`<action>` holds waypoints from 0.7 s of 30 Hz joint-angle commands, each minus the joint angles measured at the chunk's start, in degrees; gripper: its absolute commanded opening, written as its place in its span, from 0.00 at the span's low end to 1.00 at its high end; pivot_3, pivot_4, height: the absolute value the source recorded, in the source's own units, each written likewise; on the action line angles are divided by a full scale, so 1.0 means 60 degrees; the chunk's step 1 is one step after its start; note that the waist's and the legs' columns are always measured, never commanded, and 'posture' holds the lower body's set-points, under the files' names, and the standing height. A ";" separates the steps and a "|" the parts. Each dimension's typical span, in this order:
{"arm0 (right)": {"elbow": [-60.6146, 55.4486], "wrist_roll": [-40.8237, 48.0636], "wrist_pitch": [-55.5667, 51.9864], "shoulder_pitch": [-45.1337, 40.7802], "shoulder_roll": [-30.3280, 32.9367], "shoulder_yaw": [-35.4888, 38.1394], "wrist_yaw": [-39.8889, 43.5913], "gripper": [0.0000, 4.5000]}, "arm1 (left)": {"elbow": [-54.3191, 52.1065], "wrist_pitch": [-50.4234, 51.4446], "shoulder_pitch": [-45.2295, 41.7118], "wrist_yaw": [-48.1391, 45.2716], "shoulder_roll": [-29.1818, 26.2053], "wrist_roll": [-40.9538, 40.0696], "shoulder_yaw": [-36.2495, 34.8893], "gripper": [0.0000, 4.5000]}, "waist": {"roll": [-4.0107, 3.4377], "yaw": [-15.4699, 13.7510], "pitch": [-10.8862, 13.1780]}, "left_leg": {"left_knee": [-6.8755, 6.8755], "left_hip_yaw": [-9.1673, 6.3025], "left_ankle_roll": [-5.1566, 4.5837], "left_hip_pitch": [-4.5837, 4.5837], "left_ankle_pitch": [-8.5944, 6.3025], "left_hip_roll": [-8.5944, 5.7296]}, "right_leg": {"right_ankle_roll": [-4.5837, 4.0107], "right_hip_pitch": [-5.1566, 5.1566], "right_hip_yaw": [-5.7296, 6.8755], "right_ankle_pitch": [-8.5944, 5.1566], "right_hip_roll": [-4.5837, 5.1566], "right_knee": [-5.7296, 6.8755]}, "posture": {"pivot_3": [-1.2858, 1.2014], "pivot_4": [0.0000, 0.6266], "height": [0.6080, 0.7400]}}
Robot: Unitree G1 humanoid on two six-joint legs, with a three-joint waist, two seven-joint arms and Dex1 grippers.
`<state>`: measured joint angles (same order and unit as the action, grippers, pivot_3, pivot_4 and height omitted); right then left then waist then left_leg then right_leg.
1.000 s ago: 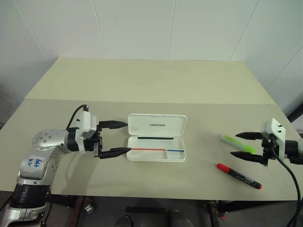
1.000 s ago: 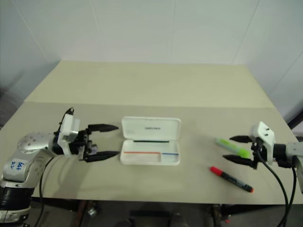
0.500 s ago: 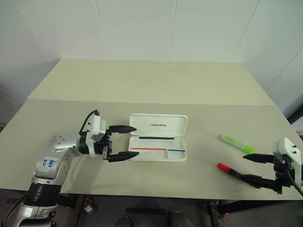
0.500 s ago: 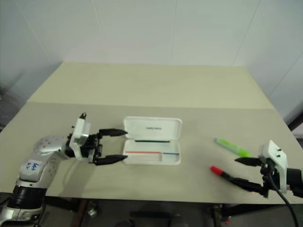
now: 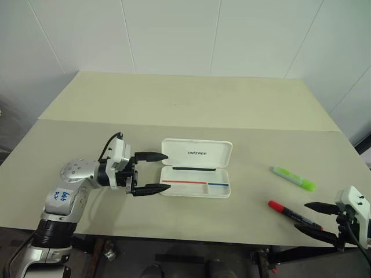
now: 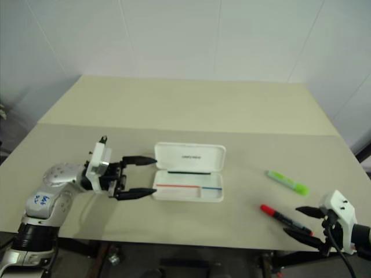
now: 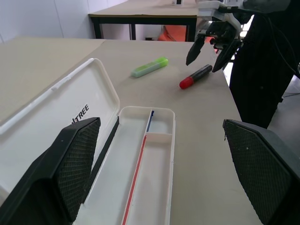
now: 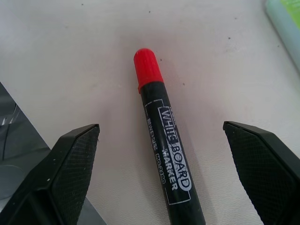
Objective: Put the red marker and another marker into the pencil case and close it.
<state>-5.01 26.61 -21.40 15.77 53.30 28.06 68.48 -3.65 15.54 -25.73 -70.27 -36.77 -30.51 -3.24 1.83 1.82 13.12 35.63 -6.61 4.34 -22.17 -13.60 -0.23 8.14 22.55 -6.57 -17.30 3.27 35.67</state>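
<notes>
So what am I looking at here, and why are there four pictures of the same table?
It is a humanoid robot with two arms, each ending in a two-fingered black claw. Two pictures come from cameras in its head, looking down over the table. The other two come from a camera on each wrist, looking out between that claw's fingers. On the table lie an open white pencil case, a green highlighter and a red marker. The left claw is open beside the case; the right claw is open around the marker's black end. Nothing is held yet.
</notes>
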 commanded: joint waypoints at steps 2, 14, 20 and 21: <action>0.0765 -0.0224 0.0616 -0.0412 0.0079 -0.0358 0.0330 0.99 | 0.0051 -0.0171 -0.0223 -0.0086 -0.0115 0.0024 -0.0100 1.00 | 0.0000 0.0002 0.0000 | 0.0000 0.0002 0.0000 0.0000 0.0000 0.0000 | 0.0001 0.0000 -0.0001 0.0001 0.0001 -0.0001 | 0.52 0.24 1.00; 0.1520 -0.0544 0.1422 -0.0753 0.0037 -0.1270 0.0988 0.63 | 0.0405 -0.0362 -0.0586 -0.0376 -0.0307 0.0092 -0.0174 1.00 | 0.0005 0.0014 -0.0003 | -0.0001 0.0001 0.0000 0.0003 0.0000 0.0002 | 0.0018 -0.0003 0.0003 0.0010 0.0000 -0.0001 | 0.52 0.24 1.00; 0.1694 -0.0551 0.1779 -0.1097 -0.0050 -0.1516 0.1001 0.15 | 0.0605 -0.0478 -0.0687 -0.0562 -0.0439 0.0123 -0.0152 1.00 | 0.0006 0.0018 -0.0003 | -0.0003 0.0001 0.0000 0.0004 0.0000 0.0003 | 0.0018 -0.0003 0.0003 0.0009 0.0000 -0.0001 | 0.52 0.24 1.00; 0.1723 -0.0585 0.1844 -0.1198 -0.0066 -0.1563 0.0963 0.12 | 0.0618 -0.0488 -0.0705 -0.0589 -0.0451 0.0119 -0.0142 1.00 | 0.0006 0.0022 -0.0003 | -0.0002 0.0000 0.0000 0.0004 0.0000 0.0003 | 0.0018 -0.0003 0.0004 0.0010 -0.0001 -0.0001 | 0.52 0.24 1.00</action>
<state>5.14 23.07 -11.20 9.17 53.48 19.74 73.66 0.85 13.66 -28.60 -73.23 -38.65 -29.77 -3.31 1.87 1.95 13.10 35.62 -6.61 4.34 -22.15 -13.60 -0.21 8.25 22.53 -6.54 -17.24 3.26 35.67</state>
